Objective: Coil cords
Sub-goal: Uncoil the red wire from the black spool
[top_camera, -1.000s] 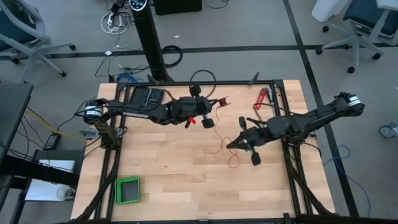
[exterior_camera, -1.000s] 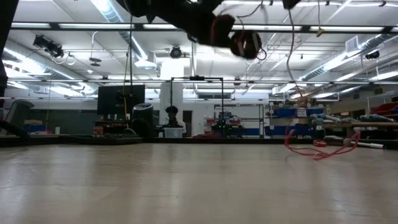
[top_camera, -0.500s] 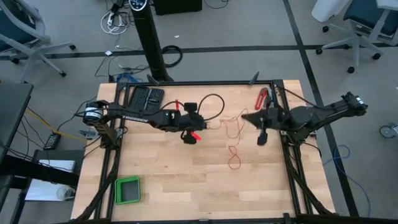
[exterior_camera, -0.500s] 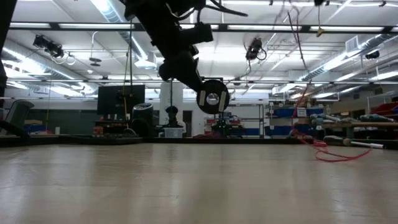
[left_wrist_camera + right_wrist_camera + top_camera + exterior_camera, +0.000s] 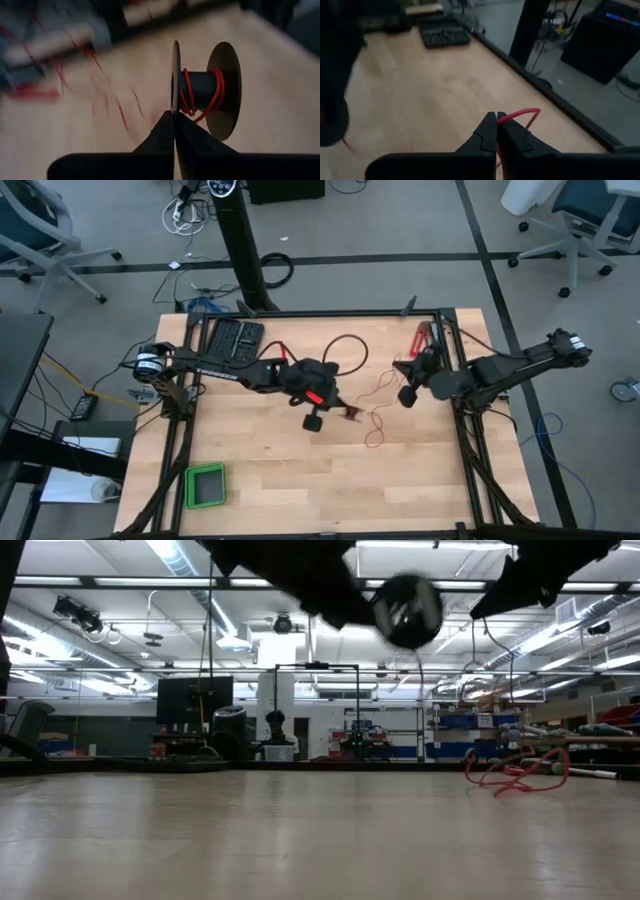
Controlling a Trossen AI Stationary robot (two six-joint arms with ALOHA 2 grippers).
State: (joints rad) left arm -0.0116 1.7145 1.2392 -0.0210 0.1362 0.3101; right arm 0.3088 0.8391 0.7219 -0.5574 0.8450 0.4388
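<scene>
My left gripper (image 5: 318,408) is above the table's middle, shut on a black spool (image 5: 202,90) with a few turns of thin red cord (image 5: 218,93) on its hub. The spool also shows in the low view (image 5: 407,610), well above the table. My right gripper (image 5: 406,393) is to the right of it, shut on the red cord (image 5: 521,114). The loose rest of the cord (image 5: 375,423) lies in squiggles on the table between the grippers; in the low view (image 5: 515,772) it rests on the wood. My left gripper pinches the rim of the spool's near flange (image 5: 175,111) between its two fingers, edge-on. The spool is lifted clear of the table, its axle sticking out to one side of the fingers. My right gripper pinches a single strand of the red cord (image 5: 506,116) at its fingertips. A short bend of cord sticks out past the fingers, clear of the table.
A red-handled hand tool (image 5: 420,337) lies at the far right by the frame rail. A black tray (image 5: 236,336) sits at the far left and a green box (image 5: 205,485) at the near left. The dark frame rails (image 5: 460,430) run along the table's sides.
My left gripper has swung with the spool from the far side toward the table's near edge, turning the spool about. My right gripper has gone from nearer the middle toward the far right, then back down slightly. The loose cord has shifted on the table.
</scene>
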